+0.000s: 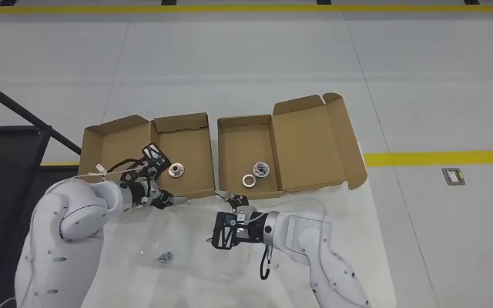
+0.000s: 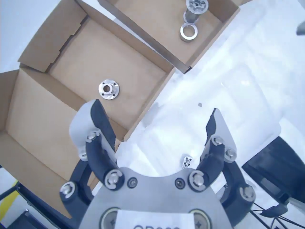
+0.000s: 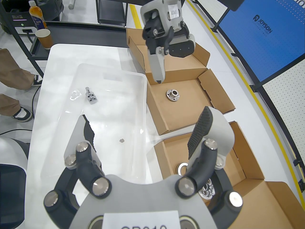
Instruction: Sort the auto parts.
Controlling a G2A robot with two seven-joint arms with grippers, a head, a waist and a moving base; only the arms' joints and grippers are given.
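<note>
Down in the clear tray (image 3: 112,77) on the white tabletop (image 3: 59,55) lies a small metal bracket (image 3: 91,96), apart from both hands. The left hand (image 2: 155,107) hangs wide and empty over the cardboard box (image 3: 188,110) edge. The right hand (image 3: 145,114) is wide and empty too.

1. Two open cardboard boxes sit side by side at the far edge of the white table (image 1: 362,231).
2. The left box (image 1: 123,142) holds a flanged metal hub (image 1: 176,169).
3. The right box (image 1: 235,150) holds a metal ring (image 1: 249,180) just beside a toothed round part (image 1: 262,169).
4. The left gripper (image 1: 176,199) is at the left box's near wall.
5. The right gripper (image 1: 231,199) is at the right box's near wall.
6. A small metal bracket (image 1: 164,257) lies on the table, well apart from both boxes.
</note>
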